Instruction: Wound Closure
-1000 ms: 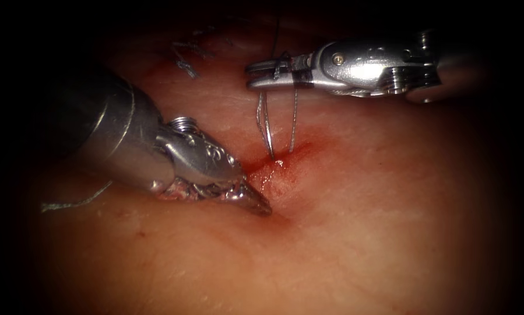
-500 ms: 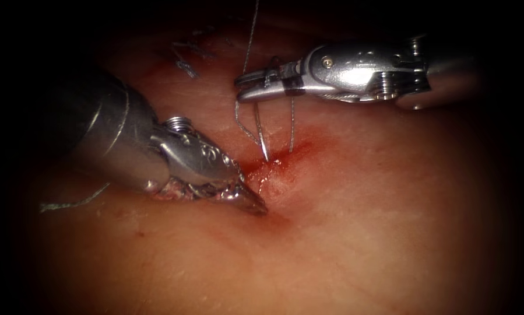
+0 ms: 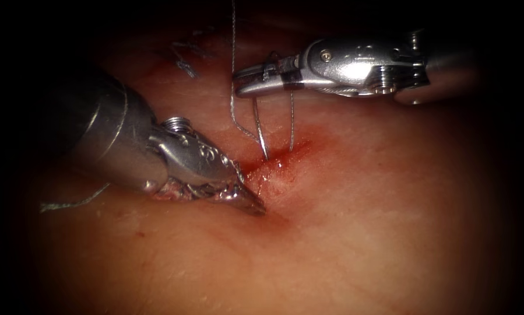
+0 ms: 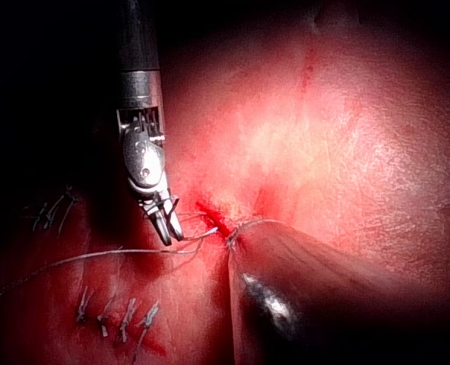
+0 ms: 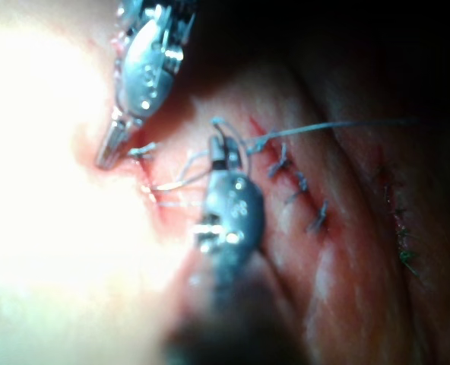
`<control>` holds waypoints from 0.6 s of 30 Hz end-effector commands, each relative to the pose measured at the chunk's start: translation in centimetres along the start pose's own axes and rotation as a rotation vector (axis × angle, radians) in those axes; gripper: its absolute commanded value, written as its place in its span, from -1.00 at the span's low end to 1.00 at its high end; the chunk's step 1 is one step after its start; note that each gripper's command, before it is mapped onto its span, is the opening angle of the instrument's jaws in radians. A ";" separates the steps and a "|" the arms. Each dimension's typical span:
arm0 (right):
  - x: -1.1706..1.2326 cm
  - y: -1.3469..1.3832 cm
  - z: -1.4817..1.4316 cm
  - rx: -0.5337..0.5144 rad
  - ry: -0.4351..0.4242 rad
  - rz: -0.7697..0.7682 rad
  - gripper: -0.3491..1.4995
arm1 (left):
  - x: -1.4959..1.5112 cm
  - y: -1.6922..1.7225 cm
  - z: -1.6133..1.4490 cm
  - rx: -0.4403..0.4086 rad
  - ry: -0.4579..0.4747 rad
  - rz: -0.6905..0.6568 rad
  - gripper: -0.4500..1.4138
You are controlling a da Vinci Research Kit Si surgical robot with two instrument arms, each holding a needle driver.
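Pink pork-belly tissue [image 3: 361,233] is carrying a red-wet cut [image 3: 273,163], above which the right silver needle-driver gripper [image 3: 242,82] is clamping a curved needle [image 3: 292,123], seemingly suturing, while the left silver gripper [image 3: 257,206], jaws together, is pressing just left of it; tightening would need even tension.

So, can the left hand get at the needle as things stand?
Probably yes: the left hand lies shut against the tissue just left of the cut; the needle, held mid-curve by the right hand, stands over the cut, nothing between them.

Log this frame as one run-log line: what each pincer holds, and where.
right pincer: shut on needle above cut | left pincer: tip on tissue left of cut | needle: in right pincer, tip at cut
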 end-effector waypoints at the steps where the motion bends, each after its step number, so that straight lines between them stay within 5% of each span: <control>1: -0.04 0.03 0.08 0.012 0.005 0.000 -1.00 | -0.01 0.01 0.08 -0.001 0.000 0.000 -1.00; 18: -0.04 0.17 0.16 0.071 0.019 0.076 -1.00 | -0.03 0.01 0.07 -0.002 0.000 0.002 -1.00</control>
